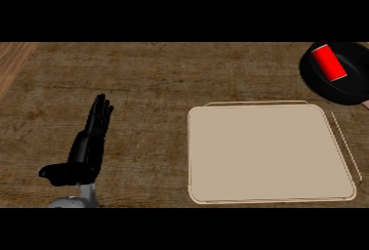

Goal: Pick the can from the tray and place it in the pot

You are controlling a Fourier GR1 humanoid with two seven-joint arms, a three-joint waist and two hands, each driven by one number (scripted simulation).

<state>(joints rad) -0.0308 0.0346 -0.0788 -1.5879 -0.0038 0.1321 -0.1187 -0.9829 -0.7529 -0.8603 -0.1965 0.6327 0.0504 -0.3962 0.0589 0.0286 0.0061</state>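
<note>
A red can (pixel 330 62) lies on its side inside the black pot (pixel 355 90) at the upper right edge of the head view. Below and to the left of the pot, the beige tray (pixel 267 154) sits on the counter with nothing on it. My left hand (pixel 86 146) shows at the lower left, fingers straight and pointing up, resting open well to the left of the tray. My right hand does not show in this view.
The brown counter (pixel 144 73) stretches across the view. A strip of lighter wood (pixel 10 61) runs along the upper left corner. A small pinkish bit (pixel 366 104) shows at the right edge below the pot.
</note>
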